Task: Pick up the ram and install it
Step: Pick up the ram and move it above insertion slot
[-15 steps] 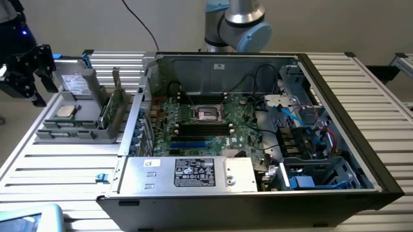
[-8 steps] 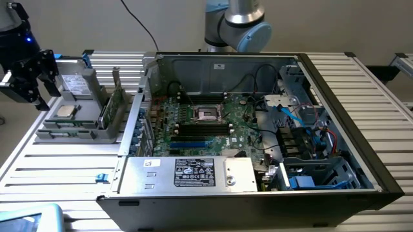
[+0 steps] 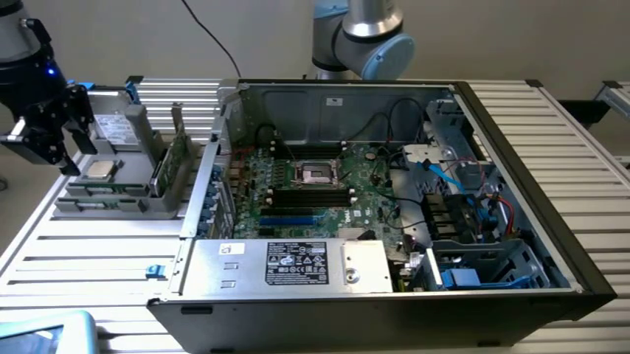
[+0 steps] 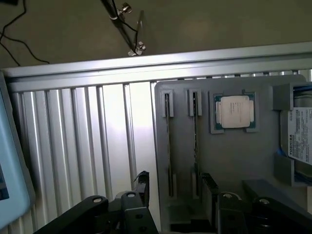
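Observation:
Two rams stand on edge in slots of a grey holder (image 4: 234,161). In the wrist view they show as thin dark strips, one ram (image 4: 168,141) beside the other ram (image 4: 195,136). My gripper (image 4: 175,190) hovers above the holder's end, open, with one black finger (image 4: 141,185) outside the holder and the other finger (image 4: 209,187) past the second strip. Nothing is held. In the exterior view the gripper (image 3: 47,151) hangs at the far left, above the holder (image 3: 118,200). The motherboard's black memory slots (image 3: 310,195) lie inside the open computer case (image 3: 512,147).
The holder also carries a processor chip (image 4: 235,111), a hard drive (image 4: 298,139) and an upright green card with a metal bracket (image 3: 175,158). A pale blue object (image 3: 40,332) lies at the ribbed table's near corner. The case's power supply (image 3: 285,264) and cables crowd the board.

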`<state>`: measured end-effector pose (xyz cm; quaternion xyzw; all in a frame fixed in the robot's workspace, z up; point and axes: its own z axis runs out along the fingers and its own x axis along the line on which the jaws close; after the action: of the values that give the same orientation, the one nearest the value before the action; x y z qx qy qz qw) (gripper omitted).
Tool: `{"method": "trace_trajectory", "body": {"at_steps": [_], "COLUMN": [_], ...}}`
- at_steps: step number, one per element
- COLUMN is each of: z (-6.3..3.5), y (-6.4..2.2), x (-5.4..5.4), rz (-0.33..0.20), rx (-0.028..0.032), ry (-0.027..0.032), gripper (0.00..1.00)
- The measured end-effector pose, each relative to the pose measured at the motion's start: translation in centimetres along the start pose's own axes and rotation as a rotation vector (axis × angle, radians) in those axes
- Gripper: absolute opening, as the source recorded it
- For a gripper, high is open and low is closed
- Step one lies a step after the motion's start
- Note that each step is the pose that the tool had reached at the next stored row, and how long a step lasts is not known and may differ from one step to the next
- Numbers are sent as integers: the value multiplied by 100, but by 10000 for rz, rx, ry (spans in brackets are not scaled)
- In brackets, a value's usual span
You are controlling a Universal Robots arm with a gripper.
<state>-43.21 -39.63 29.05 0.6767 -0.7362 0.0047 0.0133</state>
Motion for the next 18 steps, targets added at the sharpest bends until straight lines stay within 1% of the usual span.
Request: {"method": "trace_trajectory", "body": {"at_steps": [14,18], "z": [255,269], "y": [-3,-3], "x": [-7,-7], "rz": [1,1], "rx": [1,-1], "ry": [0,1], "gripper": [54,54]}}
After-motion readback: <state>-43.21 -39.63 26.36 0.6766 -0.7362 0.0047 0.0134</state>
